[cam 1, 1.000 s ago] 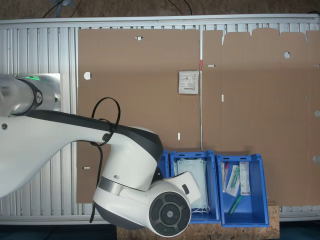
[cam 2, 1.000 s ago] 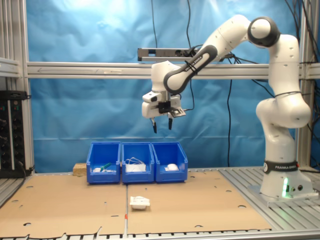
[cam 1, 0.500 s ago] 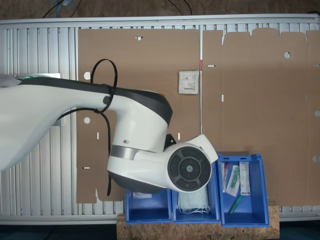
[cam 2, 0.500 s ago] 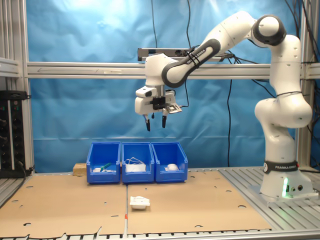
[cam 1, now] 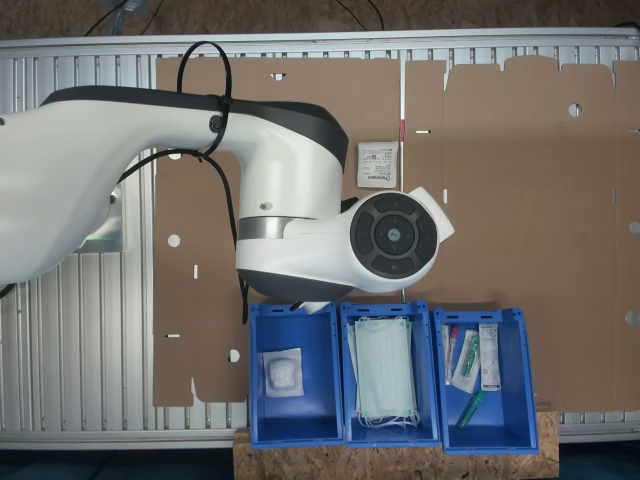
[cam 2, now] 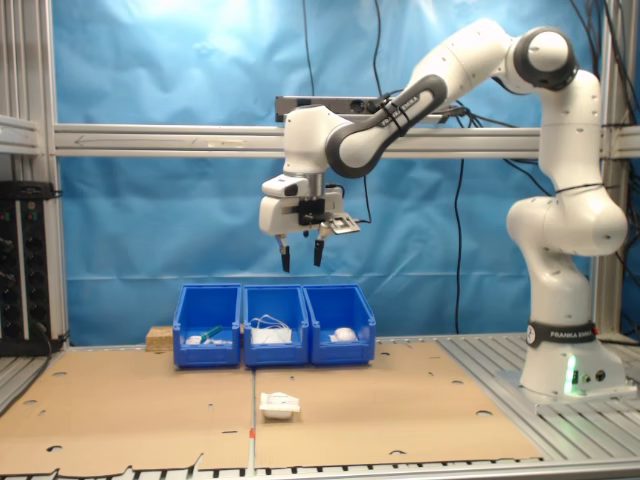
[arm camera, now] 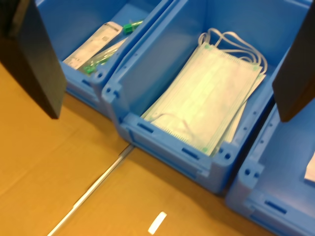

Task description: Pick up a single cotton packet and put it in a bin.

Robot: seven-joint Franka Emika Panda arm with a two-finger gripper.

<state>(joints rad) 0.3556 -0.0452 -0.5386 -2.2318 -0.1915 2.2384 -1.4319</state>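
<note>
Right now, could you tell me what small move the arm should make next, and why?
Probably carry the tool forward over the cardboard and start lowering. It hangs open and empty, high above the bins, while the cotton packet lies flat on the cardboard sheet, untouched.

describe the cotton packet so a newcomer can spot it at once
Start from the brown cardboard sheets covering the table, then find the thin seam between them. The cotton packet lies flat beside that seam, out in the open, away from the three blue bins. It is small, square and white with fine dark print, unlike the packet in a bin, which shows a round white pad.
</note>
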